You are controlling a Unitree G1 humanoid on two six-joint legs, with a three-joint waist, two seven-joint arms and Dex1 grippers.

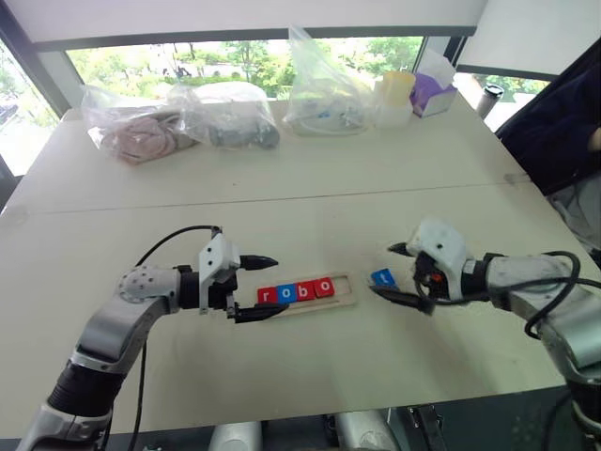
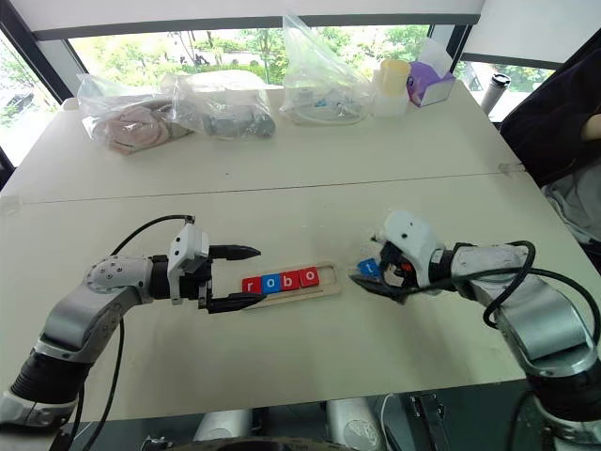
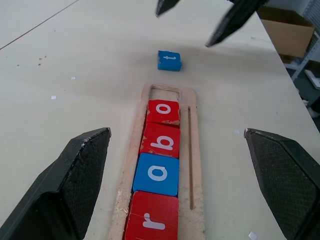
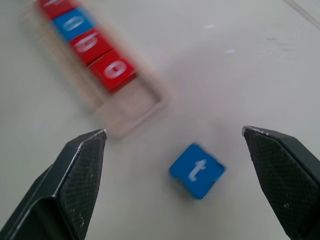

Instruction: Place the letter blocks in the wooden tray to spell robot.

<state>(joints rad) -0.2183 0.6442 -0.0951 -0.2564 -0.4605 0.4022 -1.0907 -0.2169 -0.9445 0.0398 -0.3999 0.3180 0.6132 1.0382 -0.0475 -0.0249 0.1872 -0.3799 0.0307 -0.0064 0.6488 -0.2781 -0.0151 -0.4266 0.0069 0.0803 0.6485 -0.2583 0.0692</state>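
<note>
Hovering with fingers spread wide, right gripper (image 1: 402,273) brackets the blue t block (image 4: 196,170) on the table beside the wooden tray (image 3: 192,165) | left gripper (image 1: 254,287) wide, flanking tray's r end, not touching it | last slot free

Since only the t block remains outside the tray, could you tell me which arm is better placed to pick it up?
The right: its open right gripper brackets the t block on the table, beside the wooden tray's empty end. The left gripper sits at the tray's r end.

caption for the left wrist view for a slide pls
Open left claw frames the wooden tray spelling r-o-b-o, with the blue t block loose on the table beyond its empty end.
</note>
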